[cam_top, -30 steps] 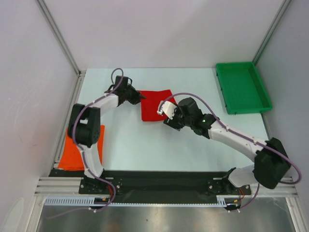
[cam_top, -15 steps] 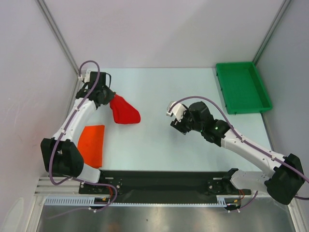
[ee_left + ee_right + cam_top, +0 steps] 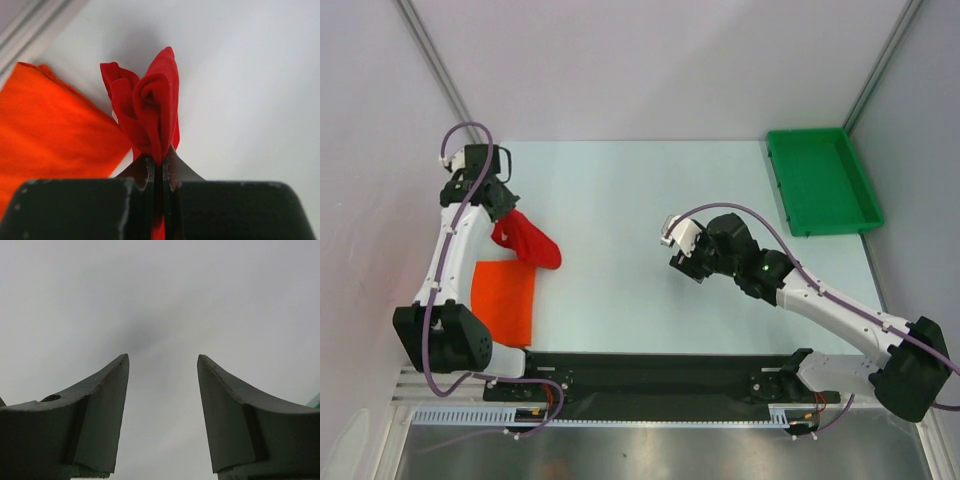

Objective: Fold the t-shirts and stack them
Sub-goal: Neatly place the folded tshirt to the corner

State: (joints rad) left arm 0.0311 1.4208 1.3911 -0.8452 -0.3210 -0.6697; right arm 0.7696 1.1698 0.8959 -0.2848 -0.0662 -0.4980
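The red t-shirt [image 3: 525,240] hangs bunched from my left gripper [image 3: 500,213], which is shut on its edge. In the left wrist view the red cloth [image 3: 152,107] is pinched between the closed fingers of the left gripper [image 3: 161,157]. The orange t-shirt [image 3: 504,299] lies folded as a rectangle at the table's near left, just below the hanging red one; it also shows in the left wrist view [image 3: 47,125]. My right gripper [image 3: 683,262] is open and empty over the bare middle of the table; its open fingers [image 3: 107,390] show only table between them.
A green plastic tray [image 3: 822,180] stands at the back right corner. A metal frame post and wall run along the left edge by the left arm. The arm bases sit on a black rail at the near edge.
My left gripper has carried the red t-shirt from the table's middle back to the left, now above the orange one. My right gripper stayed open and pulled slightly back.
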